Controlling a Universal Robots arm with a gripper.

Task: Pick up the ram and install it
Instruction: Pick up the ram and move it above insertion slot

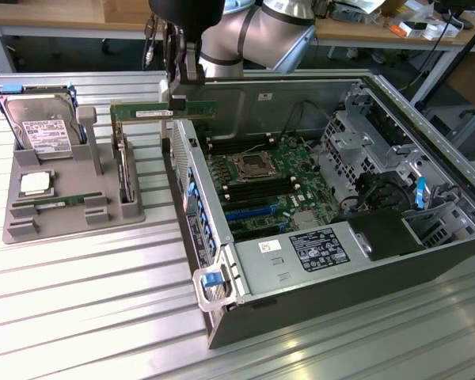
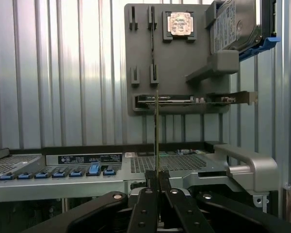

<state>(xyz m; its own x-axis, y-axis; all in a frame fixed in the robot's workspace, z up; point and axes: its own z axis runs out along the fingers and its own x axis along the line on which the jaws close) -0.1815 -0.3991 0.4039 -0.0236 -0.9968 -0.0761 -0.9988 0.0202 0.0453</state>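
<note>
Black metal gripper (image 2: pixel 158 190) squeezes tight on the ram (image 1: pixel 142 112), a long thin green board stick with a pale sticker. It holds the ram up in the air, lying level, over the edge of the big open dark computer case (image 1: pixel 340 305). Just beside the case sits a grey plastic tray (image 1: pixel 67 170). On the tray rest a boxy silver hard drive (image 1: pixel 39 127) and a square silver chip (image 1: pixel 36 184).

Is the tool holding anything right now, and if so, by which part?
Yes. The tool is shut on the ram, pinching its flat faces at the upper long edge, near mid-length.
</note>
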